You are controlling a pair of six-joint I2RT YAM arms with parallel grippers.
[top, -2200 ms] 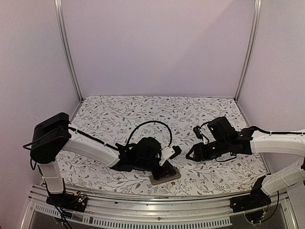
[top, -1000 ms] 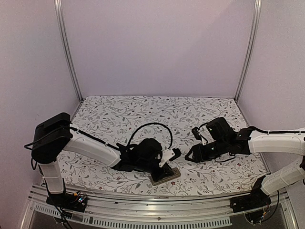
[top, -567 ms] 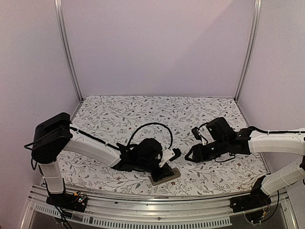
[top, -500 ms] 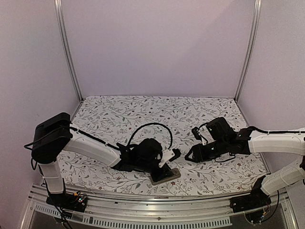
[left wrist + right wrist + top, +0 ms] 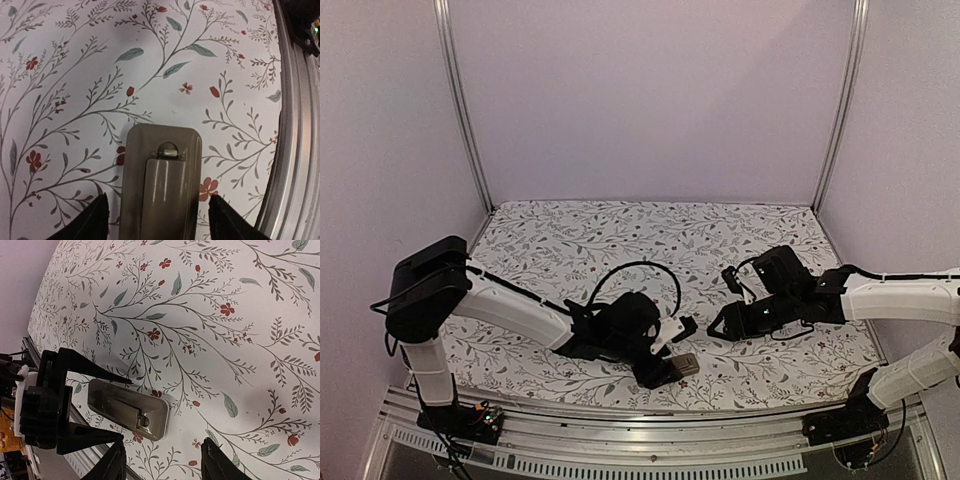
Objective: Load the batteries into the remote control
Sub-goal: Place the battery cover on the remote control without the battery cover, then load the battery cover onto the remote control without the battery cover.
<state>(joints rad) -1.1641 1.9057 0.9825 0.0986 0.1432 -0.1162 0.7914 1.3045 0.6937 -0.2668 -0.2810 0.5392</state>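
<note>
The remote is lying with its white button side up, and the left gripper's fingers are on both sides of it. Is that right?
Not quite. The remote is lying with its tan-grey back up, the side with the little latch, not the buttons. The left wrist view shows it. The left gripper does have a finger on each side of it.

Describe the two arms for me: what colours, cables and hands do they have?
The left arm and right arm have smooth white tube segments joined by boxy black joints. A thin black cable loops over the left wrist. The left hand and right hand are black, each with two tapering fingers.
</note>
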